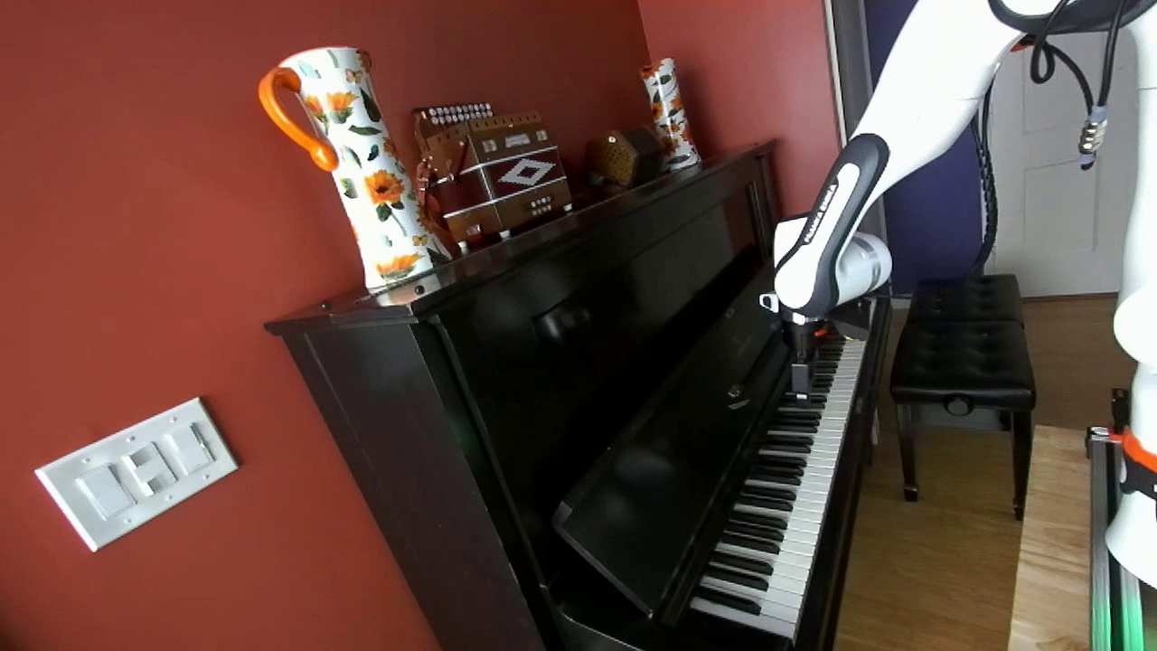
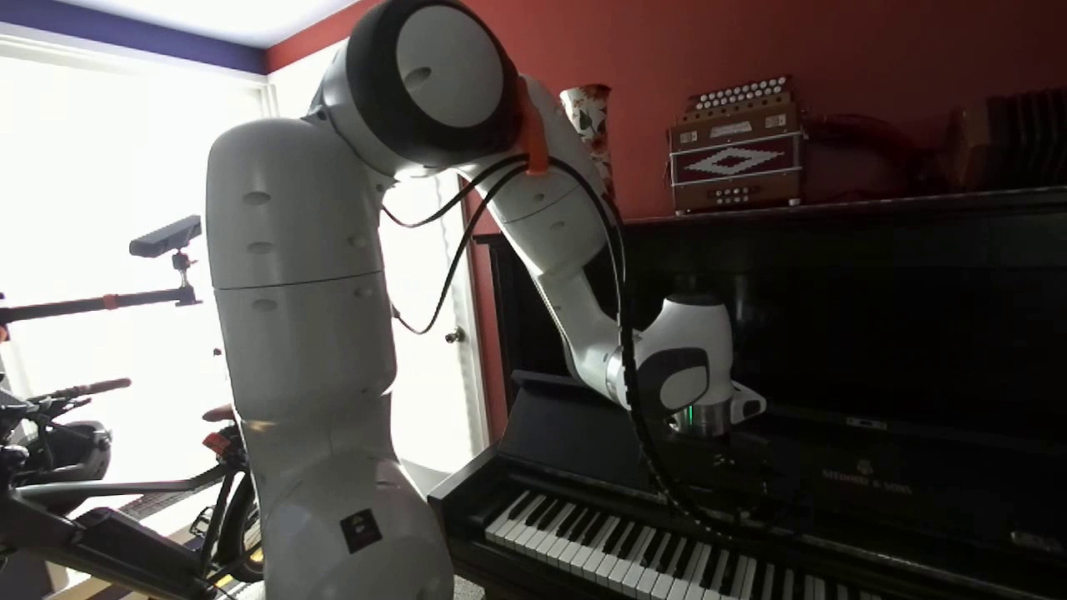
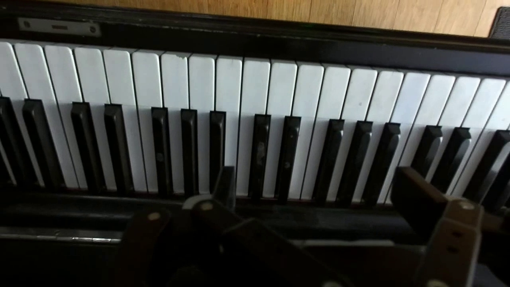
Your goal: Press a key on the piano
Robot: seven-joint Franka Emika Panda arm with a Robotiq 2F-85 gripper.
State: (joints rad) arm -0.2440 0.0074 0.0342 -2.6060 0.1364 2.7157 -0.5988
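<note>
Red-painted wall (image 1: 117, 226) fills your background in an exterior view, carrying a white rectangular switch plate (image 1: 140, 472). Before it stands your large glossy black upright piano (image 1: 362, 434), its row of white and black keys (image 1: 818, 479) running away from the camera. On its top you have a tall white floral pitcher with an orange handle (image 1: 380, 190), a brown and dark-red button accordion (image 1: 515, 194), a small dark squeezebox (image 1: 624, 155) and a slim white floral vase (image 1: 671, 117). Your white robot arm (image 1: 931, 99) puts the black two-finger gripper (image 1: 802, 384) over the keyboard; you cannot tell whether it touches. A black padded bench (image 1: 963, 362) stands near the keyboard's far part.

In an exterior view, the arm's wrist and a hanging black cable (image 2: 627, 333) cross the piano's front, and your gripper is lost in shadow. Behind the arm is a dark bicycle (image 2: 125, 542).

In the wrist view, your gripper's fingers (image 3: 414, 193) are spread wide, keys showing between them; wooden floor (image 3: 271, 8) lies beyond.
</note>
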